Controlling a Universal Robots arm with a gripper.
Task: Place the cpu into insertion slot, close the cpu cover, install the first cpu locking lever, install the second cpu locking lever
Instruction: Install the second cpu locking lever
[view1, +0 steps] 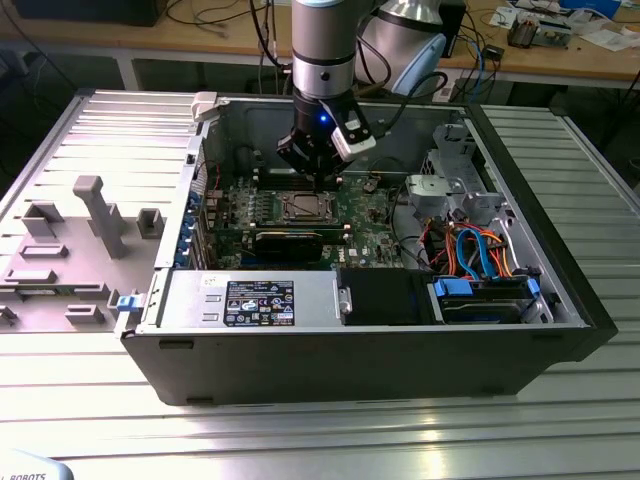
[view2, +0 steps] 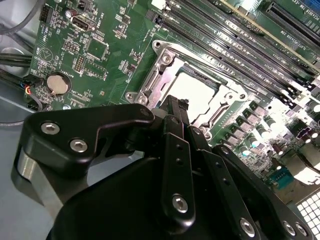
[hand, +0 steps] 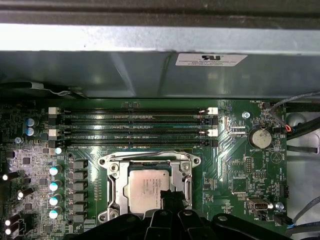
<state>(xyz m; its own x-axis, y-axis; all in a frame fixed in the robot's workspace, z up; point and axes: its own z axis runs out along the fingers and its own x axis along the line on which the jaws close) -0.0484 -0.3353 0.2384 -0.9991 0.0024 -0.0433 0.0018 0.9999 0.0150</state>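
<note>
The cpu (hand: 142, 187), a silvery-grey square chip, lies in the insertion slot (hand: 108, 216) on the green motherboard. The cpu cover (hand: 150, 162), a silver metal frame, lies flat around it. My gripper (hand: 170, 198) hovers just over the chip's near edge, its black fingers closed together with nothing between them. In the second wrist view the gripper (view2: 175, 106) points at the socket's corner, with the cpu (view2: 196, 87) and the cpu cover (view2: 162, 75) right behind it. In the exterior view my gripper (view1: 312, 178) hangs inside the open case, above the cpu (view1: 303, 208).
Black memory slots (hand: 135, 127) run beside the socket, and a coin battery (hand: 259, 137) sits on the board. A long black graphics card (view1: 290, 240), the power supply (view1: 250, 300) and a drive bay with blue and orange cables (view1: 480, 250) crowd the case. A grey fixture (view1: 90, 220) stands outside it.
</note>
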